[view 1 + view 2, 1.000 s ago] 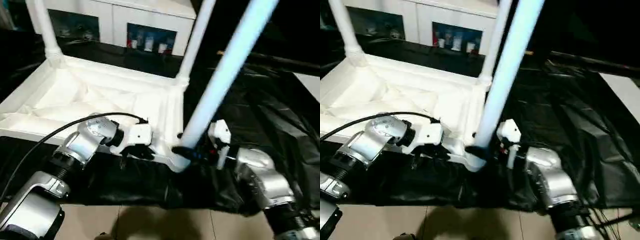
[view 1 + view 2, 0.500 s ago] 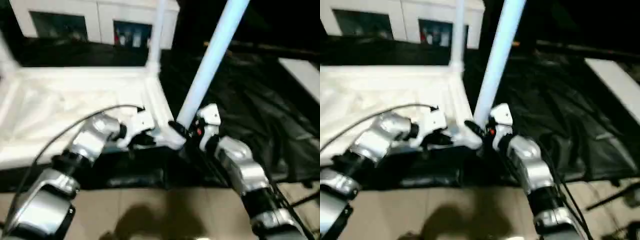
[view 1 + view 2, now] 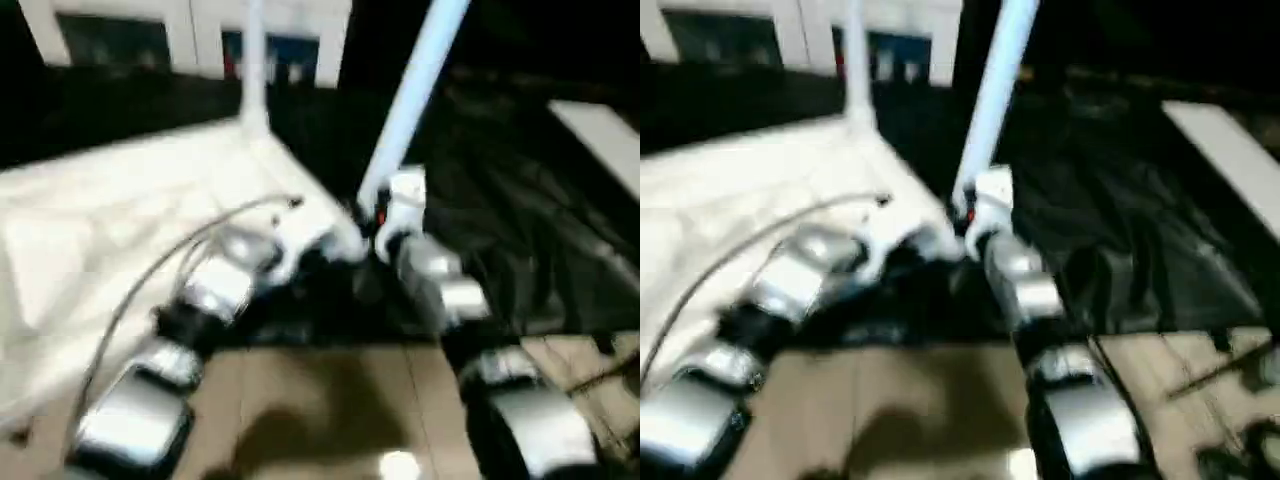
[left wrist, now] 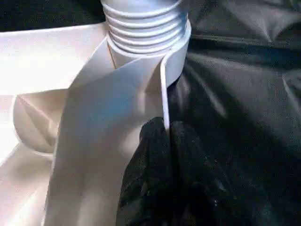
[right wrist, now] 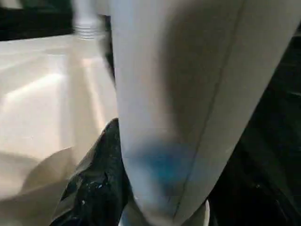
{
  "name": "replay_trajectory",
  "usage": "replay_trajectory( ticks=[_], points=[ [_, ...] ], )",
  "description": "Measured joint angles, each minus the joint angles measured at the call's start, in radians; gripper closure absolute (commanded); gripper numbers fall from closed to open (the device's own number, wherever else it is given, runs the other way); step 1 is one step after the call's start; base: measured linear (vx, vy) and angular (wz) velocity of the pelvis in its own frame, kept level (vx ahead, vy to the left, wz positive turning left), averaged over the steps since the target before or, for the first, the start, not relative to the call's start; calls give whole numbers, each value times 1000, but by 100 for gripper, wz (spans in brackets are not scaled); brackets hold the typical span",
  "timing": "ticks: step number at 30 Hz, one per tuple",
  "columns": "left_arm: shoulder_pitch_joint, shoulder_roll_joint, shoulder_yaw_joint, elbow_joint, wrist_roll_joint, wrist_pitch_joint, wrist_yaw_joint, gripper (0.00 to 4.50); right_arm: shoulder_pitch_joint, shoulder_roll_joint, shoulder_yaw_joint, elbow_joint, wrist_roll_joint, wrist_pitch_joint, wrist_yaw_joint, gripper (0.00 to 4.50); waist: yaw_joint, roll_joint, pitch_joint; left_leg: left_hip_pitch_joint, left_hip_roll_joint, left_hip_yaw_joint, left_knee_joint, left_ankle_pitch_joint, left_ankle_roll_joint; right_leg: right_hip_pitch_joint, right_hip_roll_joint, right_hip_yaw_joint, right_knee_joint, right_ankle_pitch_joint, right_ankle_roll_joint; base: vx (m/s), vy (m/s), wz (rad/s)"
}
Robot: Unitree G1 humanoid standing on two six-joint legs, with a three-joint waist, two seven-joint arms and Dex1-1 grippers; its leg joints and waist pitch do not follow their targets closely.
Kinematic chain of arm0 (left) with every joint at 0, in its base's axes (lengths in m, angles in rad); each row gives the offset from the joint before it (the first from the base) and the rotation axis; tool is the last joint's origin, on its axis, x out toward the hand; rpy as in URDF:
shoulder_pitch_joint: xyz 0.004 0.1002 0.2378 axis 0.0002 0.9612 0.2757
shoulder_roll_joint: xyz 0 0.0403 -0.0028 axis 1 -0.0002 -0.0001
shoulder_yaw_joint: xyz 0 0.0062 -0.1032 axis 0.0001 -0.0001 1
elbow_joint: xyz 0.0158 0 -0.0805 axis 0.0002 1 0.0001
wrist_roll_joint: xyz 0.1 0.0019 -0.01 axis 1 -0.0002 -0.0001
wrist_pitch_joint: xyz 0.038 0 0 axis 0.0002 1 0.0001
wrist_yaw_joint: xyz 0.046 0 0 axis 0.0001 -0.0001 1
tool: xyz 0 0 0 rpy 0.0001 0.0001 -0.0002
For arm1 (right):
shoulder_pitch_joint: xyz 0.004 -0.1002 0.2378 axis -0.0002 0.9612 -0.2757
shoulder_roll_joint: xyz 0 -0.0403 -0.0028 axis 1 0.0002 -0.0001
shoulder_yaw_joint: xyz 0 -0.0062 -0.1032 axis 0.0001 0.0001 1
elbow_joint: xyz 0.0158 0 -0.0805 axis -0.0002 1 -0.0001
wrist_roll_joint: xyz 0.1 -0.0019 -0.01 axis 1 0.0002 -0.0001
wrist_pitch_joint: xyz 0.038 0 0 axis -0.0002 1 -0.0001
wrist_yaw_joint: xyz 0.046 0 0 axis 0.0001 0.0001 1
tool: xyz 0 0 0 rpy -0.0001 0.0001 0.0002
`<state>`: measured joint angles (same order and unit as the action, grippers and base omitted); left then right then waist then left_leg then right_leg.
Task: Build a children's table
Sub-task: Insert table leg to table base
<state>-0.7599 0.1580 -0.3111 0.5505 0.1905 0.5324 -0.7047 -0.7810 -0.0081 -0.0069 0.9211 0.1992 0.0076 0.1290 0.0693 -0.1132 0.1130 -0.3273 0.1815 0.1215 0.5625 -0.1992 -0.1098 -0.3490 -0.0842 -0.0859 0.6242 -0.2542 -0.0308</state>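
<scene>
the white children's table lies upside down on the black-draped bench; left hand pinches its rim, right hand clasps a leg.

Both head views are smeared, so the ribs on the underside of the children's table cannot be made out. The near leg and the far leg both run off the top edge, their ends unseen. In the right wrist view the near leg stands between the right gripper fingers and hides most of the corner socket below.
</scene>
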Motion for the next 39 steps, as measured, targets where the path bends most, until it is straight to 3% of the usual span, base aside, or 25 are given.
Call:
replay_trajectory(
  ticks=[3,5,17,18,23,26,31,35,39],
  points=[
    [0,-25,6,9,1,12,43,450,-14,11,-14,31,-8,-18,-34,265,-5,1,-1,5,1,18,-19,0,0,-1,0,13,-13,-9,15,-29,-6,11],
    [0,-27,9,13,1,6,47,450,-17,12,-17,36,-13,-21,-35,265,-5,0,-1,2,0,24,-28,0,0,-2,0,17,-15,-10,17,0,0,0],
    [0,-8,6,16,1,-41,47,450,-58,23,-27,103,-33,-75,-40,265,-6,-5,-11,-13,3,29,-29,7,2,-16,1,20,-15,8,24,0,0,0],
    [0,-3,6,16,1,-50,41,450,-59,23,-32,106,-34,-84,-30,209,-6,-5,-11,-13,4,30,-29,8,2,-16,1,20,-15,9,25,0,0,0],
    [-4,29,3,-6,-17,-80,-15,450,-58,8,-55,117,-13,-96,46,178,1,-1,-11,-24,14,37,-29,24,5,-29,7,20,-13,10,24,0,0,0],
    [-4,44,2,-29,-24,-87,-49,450,-44,-7,-53,85,-9,-90,89,158,5,9,-5,-29,17,46,-29,30,13,-34,8,21,-12,11,25,0,0,0],
    [-14,68,-2,-14,-38,-147,-113,450,71,-55,-31,-103,6,-4,207,110,22,16,0,-32,23,51,-29,30,15,-35,10,21,-13,11,24,0,0,0],
    [-27,92,-11,12,-40,-217,-155,450,237,-128,16,-346,43,102,325,81,21,18,1,-41,25,52,-22,29,18,-38,10,23,-12,10,23,0,0,0],
    [-28,110,-13,55,-41,-316,-185,450,444,-265,72,-704,123,195,468,81,23,21,0,-43,26,51,-16,27,21,-37,10,23,-11,11,25,0,0,0]
  ],
)
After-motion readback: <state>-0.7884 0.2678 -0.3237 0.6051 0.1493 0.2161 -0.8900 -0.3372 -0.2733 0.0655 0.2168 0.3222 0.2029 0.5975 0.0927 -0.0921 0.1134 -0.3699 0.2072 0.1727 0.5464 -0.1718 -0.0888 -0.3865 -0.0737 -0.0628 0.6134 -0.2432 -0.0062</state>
